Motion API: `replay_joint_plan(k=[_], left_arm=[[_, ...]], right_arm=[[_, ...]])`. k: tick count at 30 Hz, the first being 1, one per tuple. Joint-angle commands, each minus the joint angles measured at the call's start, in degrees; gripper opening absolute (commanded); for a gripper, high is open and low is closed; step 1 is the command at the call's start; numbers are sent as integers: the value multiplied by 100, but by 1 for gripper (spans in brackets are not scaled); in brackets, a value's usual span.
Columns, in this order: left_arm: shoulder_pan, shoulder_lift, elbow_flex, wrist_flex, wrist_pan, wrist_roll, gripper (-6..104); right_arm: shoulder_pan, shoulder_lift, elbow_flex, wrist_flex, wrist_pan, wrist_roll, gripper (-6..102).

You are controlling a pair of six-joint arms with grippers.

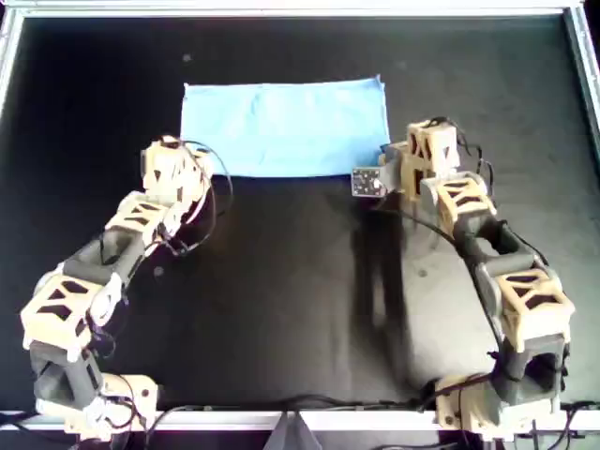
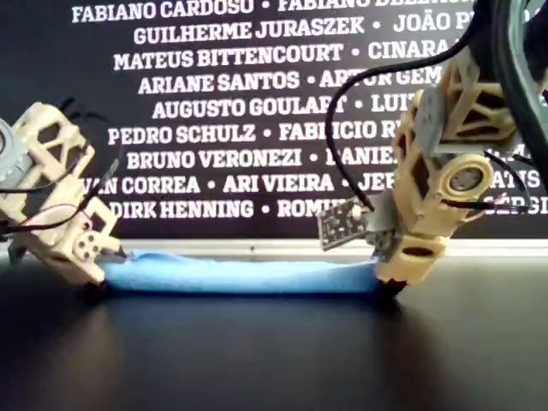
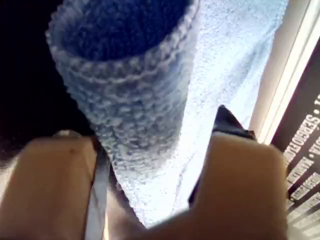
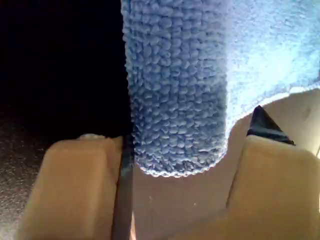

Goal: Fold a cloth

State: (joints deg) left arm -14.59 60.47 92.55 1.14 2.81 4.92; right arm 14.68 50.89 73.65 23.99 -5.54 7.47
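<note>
The light blue cloth (image 1: 284, 127) lies flat as a wide rectangle at the far middle of the black table, its near edge thick and rounded in the exterior view (image 2: 240, 276). One arm's gripper (image 1: 183, 173) stands at its near corner on the overhead view's left, another arm's gripper (image 1: 401, 167) at the near corner on the right. The wrist views do not show which is which. My first gripper (image 3: 150, 150) has its jaws apart with a rolled edge of cloth (image 3: 130, 110) between them. My second gripper (image 4: 175, 155) has its jaws apart around a cloth corner (image 4: 175, 125).
The black table (image 1: 281, 300) has a white rim (image 1: 281, 9) all round. A dark banner with white names (image 2: 257, 128) stands behind the far rim. A small circuit board (image 1: 367, 182) sticks out from the arm on the overhead view's right.
</note>
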Motion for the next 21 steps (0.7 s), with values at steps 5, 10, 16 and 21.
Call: replay_joint_plan(k=[5,10,16,21], left_arm=[[334,26,-220,-62,-44,35,71],[325,18,-220,-62,-44,35,71],[272,-9,-229,-53,-44,35,63],[272,-114,-457,-53,44,35,35]], right_arm=[[97,149,-378,-255,-53,-44,91],[97,149,-378,-255,-53,-44,86],[53,149,-378,-255,-44,18,65],[44,220,-378,-264,-53,26,37]])
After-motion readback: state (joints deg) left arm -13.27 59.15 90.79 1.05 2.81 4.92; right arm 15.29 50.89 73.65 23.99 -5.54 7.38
